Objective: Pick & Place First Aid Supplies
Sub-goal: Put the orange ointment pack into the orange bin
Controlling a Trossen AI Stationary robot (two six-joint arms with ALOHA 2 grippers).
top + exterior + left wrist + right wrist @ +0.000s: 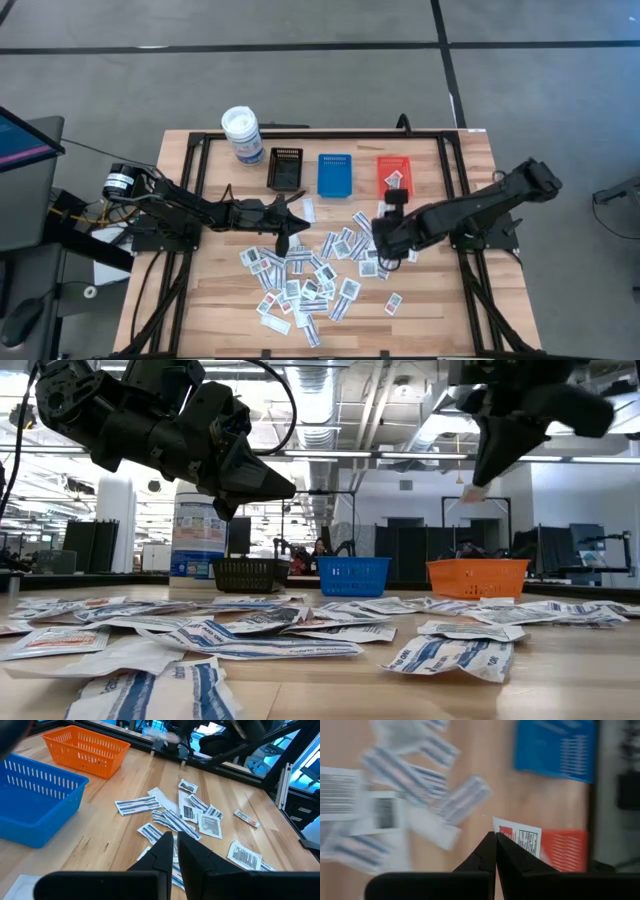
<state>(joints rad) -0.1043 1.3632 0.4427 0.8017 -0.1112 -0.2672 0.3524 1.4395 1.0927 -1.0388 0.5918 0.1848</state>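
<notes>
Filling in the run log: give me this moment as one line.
right gripper: shut on packet, above table near orange tray | left gripper: shut, empty, over packet pile

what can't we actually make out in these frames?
- Packet print: high view, the packets are too small to read.
- Black tray contents: high view too dark; low view shows only its wall.
- Right gripper shut on a red-printed packet: right wrist view is motion-blurred, so its text is unreadable.
- Left gripper: fingers nearly closed; whether anything is pinched is unclear.
</notes>
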